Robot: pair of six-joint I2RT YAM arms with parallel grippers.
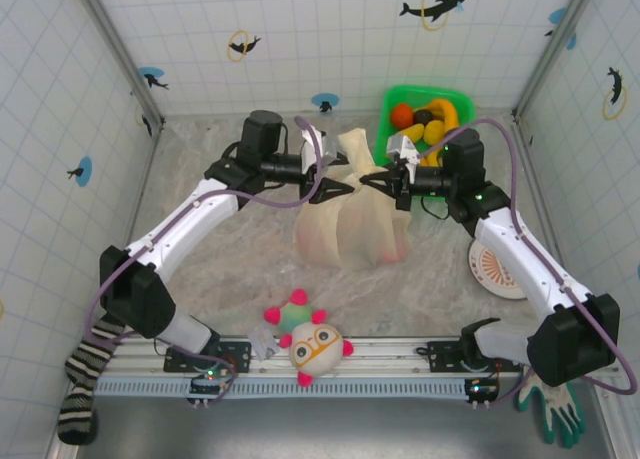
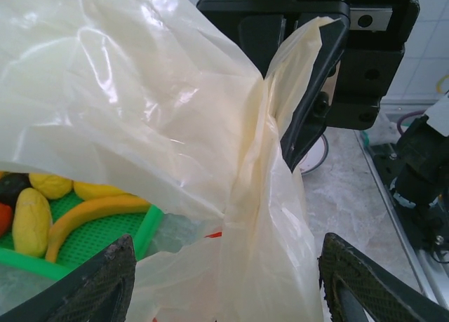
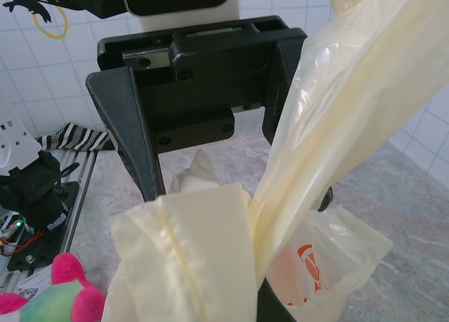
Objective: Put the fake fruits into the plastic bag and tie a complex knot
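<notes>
**A:** Reading from the left: what does your left pincer (image 1: 348,190) show?

**B:** Its jaws stand wide. A handle strip (image 2: 298,62) of the plastic bag (image 1: 350,234) passes between its fingers (image 2: 105,280) and is not pinched.

**A:** And the bag itself?

**B:** It hangs between and below my two pincers, with its body resting on the table (image 1: 230,269) beneath them. Reddish patches show through its wall, but I cannot tell fruit from print.

**A:** The right pincer (image 1: 368,183)?

**B:** It is clamped on that same strip, facing the left pincer at close quarters.

**A:** So how far along is the task?

**B:** Partly done at best. Several fake fruits (image 1: 435,129), orange, dark and yellow, lie in the green basket (image 1: 425,87) just behind the right pincer, so I judge the loading unfinished. I see no knot, because the strips run separately and neither loops round the other. As I read it, the rest of the filling and the whole tie remain.
</notes>
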